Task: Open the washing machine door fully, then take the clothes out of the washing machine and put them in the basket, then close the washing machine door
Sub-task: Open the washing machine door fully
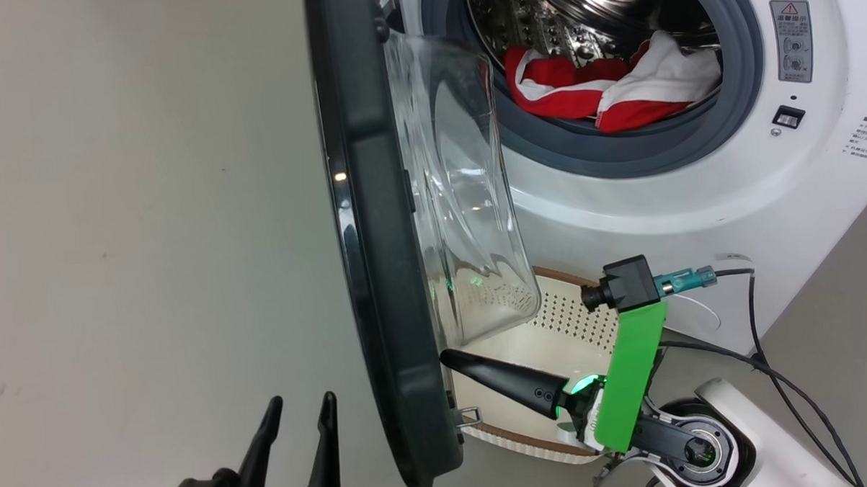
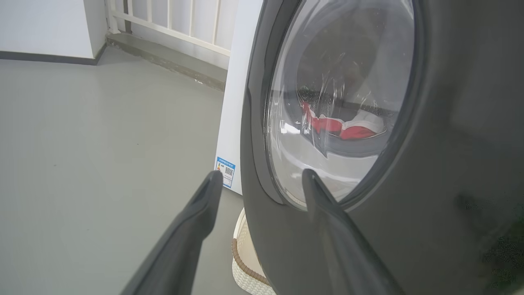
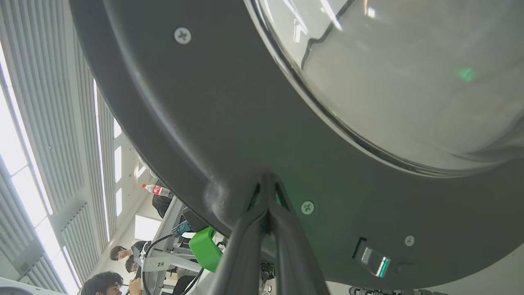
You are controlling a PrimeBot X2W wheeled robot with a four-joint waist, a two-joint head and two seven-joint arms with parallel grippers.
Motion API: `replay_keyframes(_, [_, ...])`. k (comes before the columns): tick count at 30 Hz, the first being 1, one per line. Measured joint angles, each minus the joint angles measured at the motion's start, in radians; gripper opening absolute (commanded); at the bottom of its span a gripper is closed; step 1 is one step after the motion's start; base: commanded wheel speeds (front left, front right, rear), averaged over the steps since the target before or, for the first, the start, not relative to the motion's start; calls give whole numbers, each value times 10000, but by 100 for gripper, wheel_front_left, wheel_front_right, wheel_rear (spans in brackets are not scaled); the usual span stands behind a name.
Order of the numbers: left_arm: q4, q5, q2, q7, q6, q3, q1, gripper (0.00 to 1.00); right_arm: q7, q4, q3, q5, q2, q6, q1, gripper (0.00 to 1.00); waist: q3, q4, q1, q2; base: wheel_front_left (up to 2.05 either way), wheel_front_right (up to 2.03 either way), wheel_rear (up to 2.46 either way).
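Count, as you had it framed: one washing machine (image 1: 692, 213), one washing machine door (image 1: 376, 238), one basket (image 1: 553, 355), two grippers. The door stood swung out edge-on in the head view, with a glossy black rim and a clear bulging glass bowl (image 1: 468, 199) facing the opening. Behind it sat the perforated steel drum (image 1: 541, 16) inside a smooth grey-blue rubber ring (image 1: 618, 150). The clothes (image 1: 601, 86) lay low in the drum, soft red fabric with white bands, lapping onto the ring; possibly two garments, but the folds hid the seams. The basket, cream perforated plastic with a brown woven-look rim, sat on the floor (image 1: 116, 247) before the machine, partly behind the glass. Your left gripper (image 1: 302, 398) was spread wide, empty, on the door's outer side. Your right gripper (image 1: 448, 358) had its fingers pressed together on nothing, tips against the rim's inner face, a green bracket (image 1: 629, 381) at its wrist. Three screws (image 3: 182, 35) showed on that inner rim. Labels: one grey warning label (image 1: 791, 40) with a red triangle, and one blue sticker (image 2: 225, 172) with a square code; print illegible on both.
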Motion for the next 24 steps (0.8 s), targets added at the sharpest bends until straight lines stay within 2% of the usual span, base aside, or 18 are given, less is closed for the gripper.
replay_keyframes(10, [-50, 15, 2, 0, 10, 167, 21, 100, -151, 4, 56, -230, 123, 0, 58, 1, -108, -38, 0, 0, 0, 0, 0])
replay_keyframes(11, [-48, 17, 2, 0, 10, 167, 32, 100, -230, 4, 56, -276, 125, 0, 84, 18, -118, -58, 0, 0, 0, 0, 0])
replay_keyframes(13, [-40, 23, 2, 0, 6, 171, 35, 100, -359, 15, 46, -357, 105, 0, 176, 60, -128, -111, 0, 0, 0, 0, 0])
replay_keyframes(14, [-35, 40, 0, 0, 6, 176, 35, 100, -435, 46, 48, -401, 81, 0, 217, 96, -133, -142, 0, 0, 0, 0, 0])
replay_keyframes(15, [-21, 44, 0, 0, 0, 182, 35, 100, -500, 90, 52, -435, 54, 0, 232, 100, -139, -176, 0, 0, 0, 0, 0])
replay_keyframes(24, [121, 207, 2, 0, -52, 268, 36, 100, -1390, 591, -2, -529, -462, 0, 989, 100, -260, -508, 0, 0, 0, 0, 0])
